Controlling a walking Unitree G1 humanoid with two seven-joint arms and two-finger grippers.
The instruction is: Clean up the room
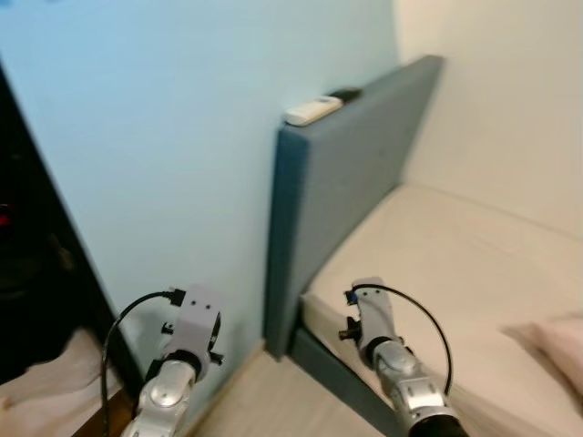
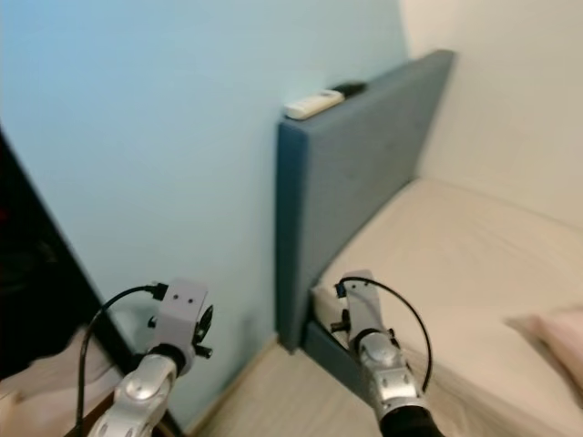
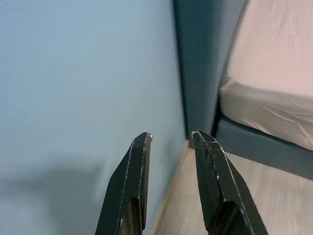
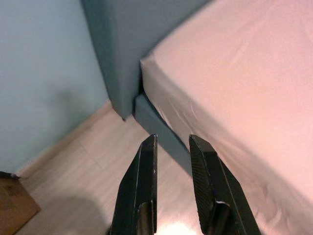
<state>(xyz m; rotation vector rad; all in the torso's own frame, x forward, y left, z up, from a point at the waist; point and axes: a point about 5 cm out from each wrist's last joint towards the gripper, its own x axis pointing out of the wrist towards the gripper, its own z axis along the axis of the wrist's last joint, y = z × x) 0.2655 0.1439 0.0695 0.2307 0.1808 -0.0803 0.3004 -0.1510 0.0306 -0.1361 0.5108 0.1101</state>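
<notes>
- On the top edge of the headboard (image 1: 351,173), at its near corner by the blue wall (image 1: 164,137), lies a white remote (image 1: 312,110); a dark, blurred object (image 1: 344,93) sits just beyond it on the same edge, too indistinct to name
- Below, the bed (image 1: 455,264) shows a bare cream mattress, with a pink pillow (image 1: 557,344) at its right edge
- Left gripper (image 3: 171,139) is held low beside the wall, its jaws slightly parted and holding nothing
- Right gripper (image 4: 171,139) hangs over the wood floor (image 4: 73,166) just beside the bed's near corner, jaws likewise a little apart and empty
- By my reading the step in hand is approach and search: nothing is gripped yet, and the remote looks the likeliest thing to tidy
- The next move calls for stepping closer and raising an arm well up to the headboard's top edge, since both grippers sit far below it
- The remote lies across a narrow ledge, so a careless reach could knock it off behind the bed
</notes>
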